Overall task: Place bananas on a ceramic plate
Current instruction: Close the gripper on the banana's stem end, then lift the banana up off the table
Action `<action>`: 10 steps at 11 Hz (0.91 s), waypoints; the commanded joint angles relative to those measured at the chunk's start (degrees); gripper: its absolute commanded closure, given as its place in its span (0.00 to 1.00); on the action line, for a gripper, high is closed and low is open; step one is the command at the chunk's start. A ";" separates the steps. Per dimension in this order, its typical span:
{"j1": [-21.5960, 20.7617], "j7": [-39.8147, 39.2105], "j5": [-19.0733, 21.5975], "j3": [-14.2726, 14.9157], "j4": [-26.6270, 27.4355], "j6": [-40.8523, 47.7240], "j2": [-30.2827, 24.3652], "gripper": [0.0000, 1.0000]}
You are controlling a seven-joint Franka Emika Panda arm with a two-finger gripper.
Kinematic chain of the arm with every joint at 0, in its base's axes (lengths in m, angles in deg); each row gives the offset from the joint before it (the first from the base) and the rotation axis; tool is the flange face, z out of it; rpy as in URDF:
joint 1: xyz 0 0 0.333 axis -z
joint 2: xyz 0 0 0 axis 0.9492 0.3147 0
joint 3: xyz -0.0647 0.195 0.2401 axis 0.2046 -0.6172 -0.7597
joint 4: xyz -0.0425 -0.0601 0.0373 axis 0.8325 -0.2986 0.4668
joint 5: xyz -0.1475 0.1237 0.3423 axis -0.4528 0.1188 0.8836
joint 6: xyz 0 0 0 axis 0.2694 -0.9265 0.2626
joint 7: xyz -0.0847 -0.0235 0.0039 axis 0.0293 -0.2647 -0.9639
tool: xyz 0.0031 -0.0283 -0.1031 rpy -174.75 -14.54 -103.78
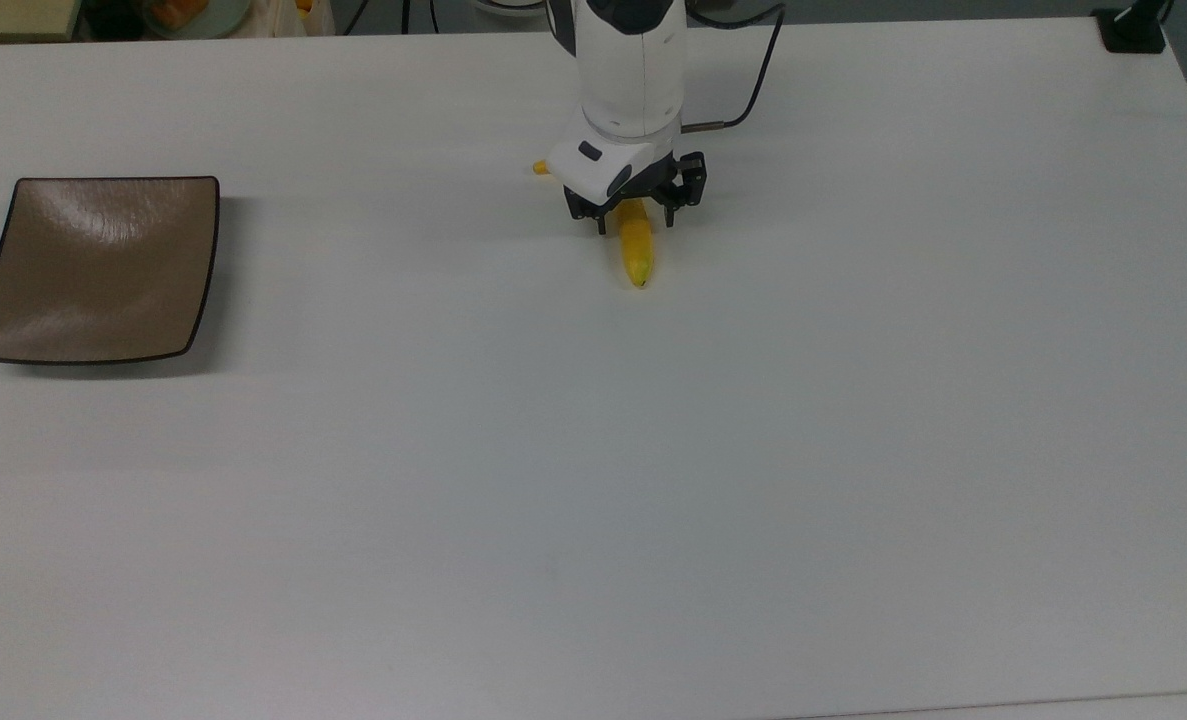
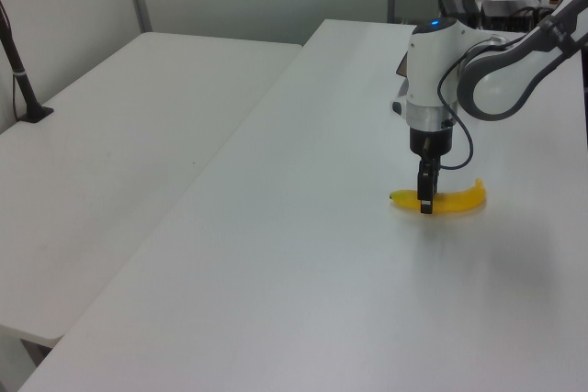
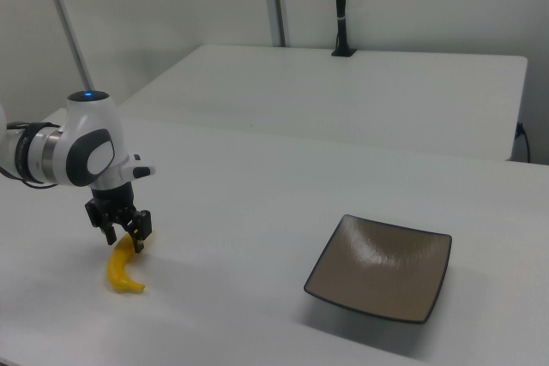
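On the white bench (image 1: 593,480), our gripper (image 1: 634,217) straddles the banana (image 1: 636,250), fingers spread; we should clamp mid-body, lift level, then carry toward the plate (image 1: 13,330).

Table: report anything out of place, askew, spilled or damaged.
Nothing stands out. The banana lies whole on the table, with the gripper straddling its middle. The plate sits flat and bare, far off toward the top view's left. No spill or damage shows.
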 commanded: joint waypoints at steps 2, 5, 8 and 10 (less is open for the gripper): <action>-0.68 -0.18 -1.11 0.18 0.74 -1.59 -0.40 0.74; -0.59 -0.80 -1.02 0.18 0.22 0.68 -1.27 1.00; 0.19 -0.97 -0.94 0.44 -6.69 14.00 -5.84 1.00; 2.47 -4.55 -0.06 1.23 -14.60 25.43 -8.74 1.00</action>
